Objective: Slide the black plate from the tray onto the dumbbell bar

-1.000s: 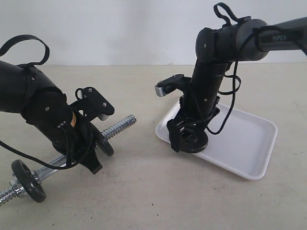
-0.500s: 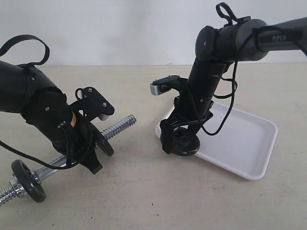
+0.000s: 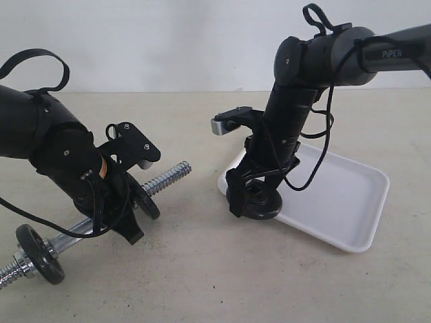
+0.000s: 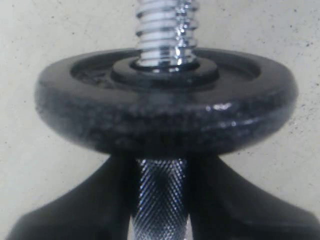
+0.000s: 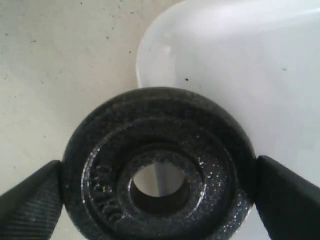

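Note:
The black plate hangs level over the white tray's near-left corner, with my right gripper shut on its rim. Seen from the right wrist, the black plate fills the span between both fingers, and the tray's rim shows through its hole. My left gripper is shut on the chrome dumbbell bar, whose threaded end points toward the tray. In the left wrist view the fingers grip the bar's knurled shaft just behind a mounted black disc.
Another black disc sits on the bar's far-left end, next to a silver nut. The beige tabletop spreads in front of both arms. Black cables loop off each arm.
My right gripper has carried the black plate leftward, from the tray's inside to over its near-left corner. The left arm and the bar have stayed still.

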Controlling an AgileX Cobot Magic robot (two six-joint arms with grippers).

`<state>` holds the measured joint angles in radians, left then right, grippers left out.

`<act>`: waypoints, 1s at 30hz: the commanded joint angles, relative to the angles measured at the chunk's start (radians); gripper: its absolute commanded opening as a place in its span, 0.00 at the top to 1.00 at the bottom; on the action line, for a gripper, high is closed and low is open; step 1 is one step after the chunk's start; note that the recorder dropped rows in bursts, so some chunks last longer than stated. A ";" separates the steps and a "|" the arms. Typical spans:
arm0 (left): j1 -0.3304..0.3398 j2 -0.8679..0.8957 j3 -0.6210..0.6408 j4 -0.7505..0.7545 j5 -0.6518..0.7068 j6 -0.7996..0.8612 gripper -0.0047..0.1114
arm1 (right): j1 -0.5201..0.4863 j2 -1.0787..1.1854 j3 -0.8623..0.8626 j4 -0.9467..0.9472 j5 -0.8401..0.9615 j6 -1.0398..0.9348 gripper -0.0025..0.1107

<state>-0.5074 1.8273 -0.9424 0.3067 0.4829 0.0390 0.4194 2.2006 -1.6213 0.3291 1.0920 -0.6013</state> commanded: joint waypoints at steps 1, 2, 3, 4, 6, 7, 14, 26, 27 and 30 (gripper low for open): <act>-0.006 -0.022 -0.001 -0.012 0.002 -0.008 0.92 | -0.002 -0.027 -0.007 0.000 0.013 -0.007 0.71; -0.006 -0.022 -0.001 -0.012 0.002 -0.008 0.92 | -0.002 -0.027 -0.007 0.000 0.013 -0.007 0.67; -0.006 -0.022 -0.001 -0.012 0.002 -0.008 0.92 | -0.002 -0.027 -0.007 0.000 0.013 -0.004 0.65; -0.006 -0.022 -0.001 -0.012 0.002 -0.008 0.92 | -0.002 -0.027 -0.007 0.000 0.013 -0.004 0.64; -0.006 -0.022 -0.001 -0.012 0.002 -0.008 0.92 | -0.002 -0.027 -0.007 0.000 0.013 -0.004 0.65; -0.006 -0.022 -0.001 -0.012 0.002 -0.008 0.92 | -0.002 -0.027 -0.007 0.000 0.013 -0.004 0.65; -0.006 -0.022 -0.001 -0.012 0.000 -0.008 0.92 | -0.002 -0.027 -0.007 0.000 0.011 -0.004 0.64; -0.006 -0.022 -0.001 -0.012 0.000 -0.008 0.92 | -0.002 -0.027 -0.007 0.000 0.011 -0.004 0.64; -0.006 -0.022 -0.001 -0.012 0.000 -0.008 0.92 | -0.002 -0.027 -0.007 0.000 0.013 -0.004 0.63; -0.006 -0.022 -0.001 -0.012 0.002 -0.008 0.92 | -0.002 -0.027 -0.007 0.000 0.011 -0.004 0.48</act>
<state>-0.5074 1.8273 -0.9424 0.3067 0.4829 0.0390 0.4194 2.2006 -1.6213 0.3193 1.0920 -0.6013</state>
